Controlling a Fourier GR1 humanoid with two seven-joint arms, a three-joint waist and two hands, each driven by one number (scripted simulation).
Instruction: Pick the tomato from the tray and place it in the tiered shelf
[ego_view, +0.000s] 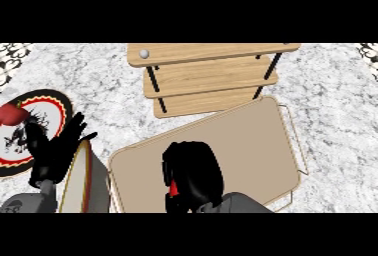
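— So, where is the tomato (173, 188) at this moment?

— Inside the right hand (193, 175). Only a small red sliver of it shows, low at the hand's left side, between the curled black fingers and the thumb. The rest is hidden by the hand.

— And the fingers?

— Curled round it, clamped on the tomato from above. The hand sits over the near-left part of the tray (251, 135), with its grey forearm coming in from the lower edge of the view.

— Is the tomato touching the tray?

— I cannot tell; the hand covers the spot.

— What about the tray itself?

— A flat tan tray with a thin raised rim, lying at a slant on the grey marbled counter (332, 100). Its far corner reaches up to the tiered shelf (210, 75).

— Describe the shelf.

— Pale wooden boards stacked in steps, joined by thin black rods, standing at the far side of the counter beyond the tray. A small pale round knob sits on the top board near its left end.

— And the left hand (55, 147)?

— Open, fingers straight and spread, pointing up at the view's left, resting. It overlaps the edge of a round plate (52, 102) with a red, black and white pattern. A dark red object (11, 115) lies on that plate's left part.

— Anything else nearby?

— Just beside the left hand, between it and the tray, stands a pale board-like object (83, 180) with a reddish edge, seen almost edge-on.
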